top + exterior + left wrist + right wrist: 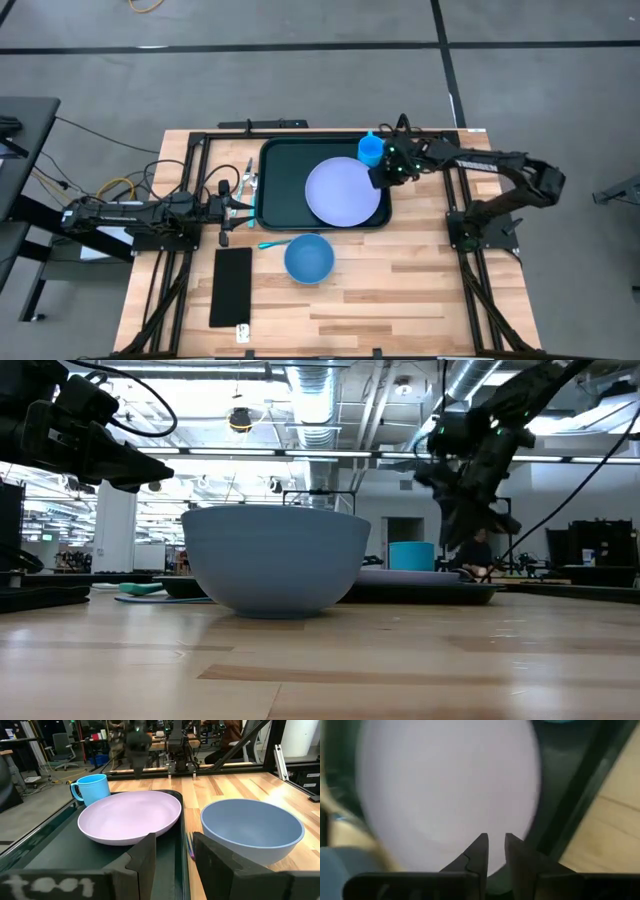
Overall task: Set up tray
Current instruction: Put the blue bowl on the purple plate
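I see the tray (pixel 274 190) lying at the far middle of the table, carrying the lilac plate (pixel 342 192) and, in its far right corner, the blue cup (pixel 371 149). My right gripper (pixel 381 178) hangs over the tray's right edge just beside the plate, fingers nearly together and holding nothing. My left gripper (pixel 249 207) waits at the tray's left rim, fingers slightly apart and empty, with the blue bowl (pixel 309 258) and a teal utensil (pixel 272 243) on the wood just near of the tray.
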Action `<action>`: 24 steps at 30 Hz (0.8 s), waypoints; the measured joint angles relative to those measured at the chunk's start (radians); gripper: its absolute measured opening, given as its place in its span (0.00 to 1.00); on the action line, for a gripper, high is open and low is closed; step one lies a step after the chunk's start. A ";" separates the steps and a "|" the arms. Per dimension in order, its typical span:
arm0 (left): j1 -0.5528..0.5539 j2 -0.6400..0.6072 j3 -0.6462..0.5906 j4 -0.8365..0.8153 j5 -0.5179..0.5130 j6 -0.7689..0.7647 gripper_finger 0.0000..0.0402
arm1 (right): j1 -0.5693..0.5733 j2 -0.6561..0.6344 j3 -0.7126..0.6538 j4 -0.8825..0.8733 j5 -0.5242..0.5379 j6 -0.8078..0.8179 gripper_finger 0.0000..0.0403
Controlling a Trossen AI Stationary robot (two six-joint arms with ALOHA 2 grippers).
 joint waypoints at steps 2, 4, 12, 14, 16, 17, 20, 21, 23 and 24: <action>0.000 0.000 0.000 0.000 0.000 0.000 0.30 | 0.041 -0.049 0.000 0.004 0.001 0.019 0.14; 0.000 0.000 0.000 0.000 0.000 0.000 0.30 | 0.094 -0.093 0.000 0.013 0.014 0.069 0.14; 0.000 0.000 0.000 0.000 0.000 0.000 0.30 | 0.360 -0.149 0.000 0.221 0.052 0.200 0.14; 0.000 0.000 0.000 0.000 0.000 0.000 0.30 | 0.419 -0.127 0.000 0.307 0.079 0.211 0.14; 0.000 0.000 0.000 0.000 0.000 0.000 0.30 | 0.469 -0.092 0.000 0.380 0.101 0.212 0.14; 0.000 0.000 0.000 0.000 0.000 0.000 0.30 | 0.489 -0.072 0.000 0.409 0.108 0.213 0.14; 0.000 0.000 0.000 0.000 0.000 0.000 0.30 | 0.533 -0.002 0.002 0.471 0.114 0.220 0.14; 0.000 0.000 0.000 0.000 0.000 0.000 0.30 | 0.542 0.023 0.007 0.468 0.114 0.228 0.14; 0.000 0.000 0.000 0.000 0.000 0.000 0.30 | 0.555 0.077 0.028 0.468 0.114 0.231 0.14; 0.000 0.000 0.000 0.000 0.000 0.000 0.30 | 0.560 0.100 0.037 0.468 0.114 0.230 0.14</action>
